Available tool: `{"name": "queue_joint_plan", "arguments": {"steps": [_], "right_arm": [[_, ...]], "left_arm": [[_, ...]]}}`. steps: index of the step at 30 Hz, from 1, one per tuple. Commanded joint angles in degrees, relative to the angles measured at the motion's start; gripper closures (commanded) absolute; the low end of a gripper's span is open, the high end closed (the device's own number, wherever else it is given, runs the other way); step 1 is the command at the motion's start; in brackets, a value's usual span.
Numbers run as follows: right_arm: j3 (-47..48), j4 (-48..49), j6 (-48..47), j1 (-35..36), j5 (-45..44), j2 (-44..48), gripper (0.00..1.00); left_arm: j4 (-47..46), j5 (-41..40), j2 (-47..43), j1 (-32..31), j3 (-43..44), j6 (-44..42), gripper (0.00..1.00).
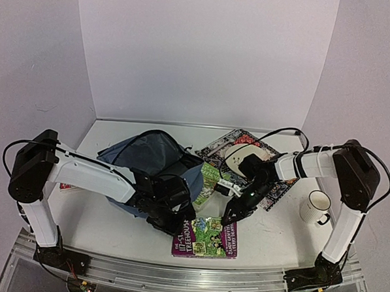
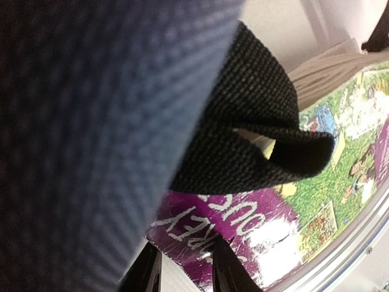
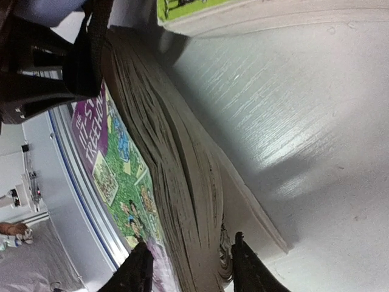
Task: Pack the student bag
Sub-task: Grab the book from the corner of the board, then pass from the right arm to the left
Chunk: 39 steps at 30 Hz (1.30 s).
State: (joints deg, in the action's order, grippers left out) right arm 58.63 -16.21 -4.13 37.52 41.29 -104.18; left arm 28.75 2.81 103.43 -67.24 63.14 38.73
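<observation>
Straddling the page edge of the purple book (image 1: 206,237), the right gripper (image 3: 189,267) has its jaws either side of the block; whether they press cannot be told. The left gripper (image 2: 182,275) sits at the book's left end, by the student bag (image 1: 148,158), centre-left on the tabletop (image 1: 275,235); its hold on the book is likewise unclear. Risks: the book fans open or slips from a loose hold; the sagging bag mouth and black strap (image 2: 255,140) block entry.

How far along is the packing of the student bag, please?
Early on. No book looks packed yet: the student bag lies by four loose books. In hand: the right gripper straddles the page edge of the Treehouse book, the left gripper sits at the book's left end. Left: that book, the green book, the patterned book and the red book.
</observation>
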Motion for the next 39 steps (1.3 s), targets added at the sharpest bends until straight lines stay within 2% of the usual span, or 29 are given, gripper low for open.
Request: {"name": "queue_joint_plan", "arguments": {"steps": [1, 4, 5, 8, 13, 18, 21, 25, 31, 39], "right_arm": [[1.8, -6.0, -4.1, 0.3, 4.3, 0.5, 0.73], [1.9, -7.2, -4.1, -0.2, 4.1, 3.0, 0.96], [1.9, -7.6, -4.0, -0.5, 4.2, 3.9, 0.99], [2.1, -8.8, -3.1, -1.3, 4.4, 7.6, 1.00], [4.0, -11.0, -0.4, -2.2, 4.2, 14.6, 1.00], [8.6, -12.9, 3.2, -4.2, 3.2, 21.0, 1.00], [13.1, -13.9, 6.5, -5.3, 2.4, 23.9, 1.00], [20.0, -14.5, 11.0, -6.4, 0.0, 25.6, 1.00], [28.6, -14.1, 17.9, -6.9, -7.1, 25.6, 1.00], [30.4, -2.9, 28.7, -6.9, -9.1, 27.6, 1.00]], "left_arm": [[-1.9, -2.4, -0.7, -0.2, -1.8, -1.4, 0.72], [-2.3, -4.5, -2.2, -0.2, -2.0, -1.0, 0.72], [-2.4, -4.8, -2.9, -0.2, -2.1, -0.9, 0.72], [-2.4, -6.0, -5.2, -0.2, -1.9, -0.7, 0.69], [-2.4, -8.5, -10.2, -0.3, 0.3, -0.5, 0.57], [-2.4, -11.6, -15.2, 0.9, 4.7, 0.7, 0.36], [-4.0, -11.1, -18.1, 4.4, 5.5, 2.9, 0.30], [-9.8, -6.3, -22.2, 9.7, 3.5, 6.7, 0.24], [-14.3, -7.9, -26.6, 11.7, 3.0, 10.8, 0.11], [-31.6, -4.0, -29.1, 15.1, -3.1, 19.0, 0.02]]}}
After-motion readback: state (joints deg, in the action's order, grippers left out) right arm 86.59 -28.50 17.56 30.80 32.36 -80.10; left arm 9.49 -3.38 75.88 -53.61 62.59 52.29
